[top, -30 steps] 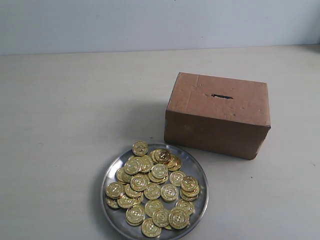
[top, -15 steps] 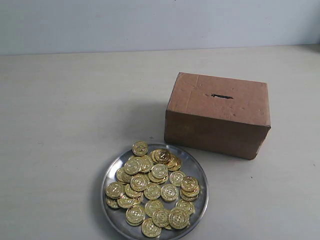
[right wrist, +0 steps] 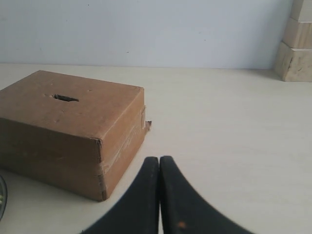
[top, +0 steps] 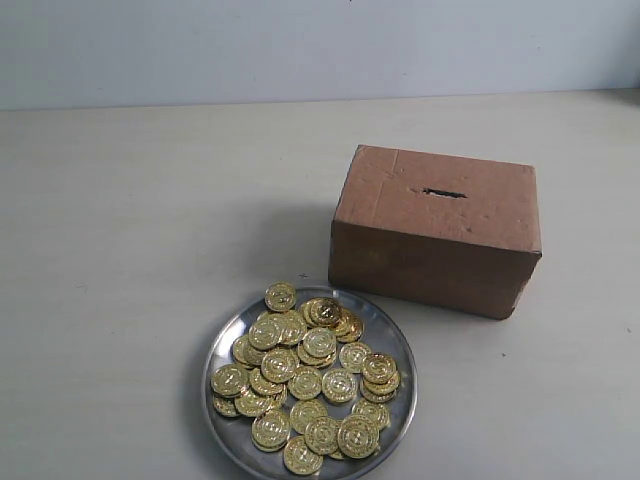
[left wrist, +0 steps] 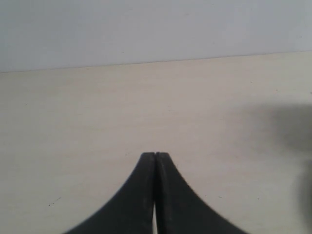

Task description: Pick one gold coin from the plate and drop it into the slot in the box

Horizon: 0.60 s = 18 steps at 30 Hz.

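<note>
A round silver plate (top: pixel 398 345) near the front of the table holds several gold coins (top: pixel 305 380) in a loose heap. Behind it to the right stands the brown cardboard box (top: pixel 432 250), and the dark box slot (top: pixel 443 192) is in its top face. Neither arm shows in the exterior view. In the left wrist view my left gripper (left wrist: pixel 155 155) is shut with nothing in it, over bare table. My right gripper (right wrist: pixel 159 159) is shut and empty too, with the box (right wrist: pixel 63 131) and its slot (right wrist: pixel 66 98) close by and the plate's rim (right wrist: pixel 2 197) just at the picture's edge.
The pale tabletop (top: pixel 140 250) runs back to a light wall. Stacked pale blocks (right wrist: pixel 295 44) stand at the table's far end in the right wrist view.
</note>
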Each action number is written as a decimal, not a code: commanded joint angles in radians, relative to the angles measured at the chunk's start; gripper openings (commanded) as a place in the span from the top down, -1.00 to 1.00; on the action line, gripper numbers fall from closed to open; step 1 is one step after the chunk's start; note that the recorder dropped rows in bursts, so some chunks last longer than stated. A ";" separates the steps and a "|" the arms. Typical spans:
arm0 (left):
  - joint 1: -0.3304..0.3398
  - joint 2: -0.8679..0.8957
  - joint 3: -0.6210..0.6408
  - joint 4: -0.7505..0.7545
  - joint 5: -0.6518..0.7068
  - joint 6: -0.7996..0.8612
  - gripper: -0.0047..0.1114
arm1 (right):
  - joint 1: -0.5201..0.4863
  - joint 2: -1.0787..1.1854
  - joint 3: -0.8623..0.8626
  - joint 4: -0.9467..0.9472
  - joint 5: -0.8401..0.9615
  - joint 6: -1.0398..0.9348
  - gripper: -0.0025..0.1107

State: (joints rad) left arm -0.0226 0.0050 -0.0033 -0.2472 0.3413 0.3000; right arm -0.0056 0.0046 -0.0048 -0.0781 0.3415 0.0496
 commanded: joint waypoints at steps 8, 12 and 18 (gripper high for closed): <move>0.003 -0.005 0.003 0.002 -0.007 -0.011 0.92 | 0.043 -0.005 0.005 0.001 -0.012 0.003 0.96; 0.026 -0.005 0.003 0.002 -0.007 -0.011 0.92 | 0.061 -0.005 0.005 0.001 -0.014 0.003 0.96; 0.046 -0.005 0.003 0.002 -0.007 -0.011 0.92 | 0.061 -0.005 0.005 0.001 -0.014 0.003 0.96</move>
State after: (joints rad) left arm 0.0192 0.0050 -0.0033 -0.2465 0.3413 0.2982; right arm 0.0524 0.0046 -0.0048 -0.0766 0.3415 0.0496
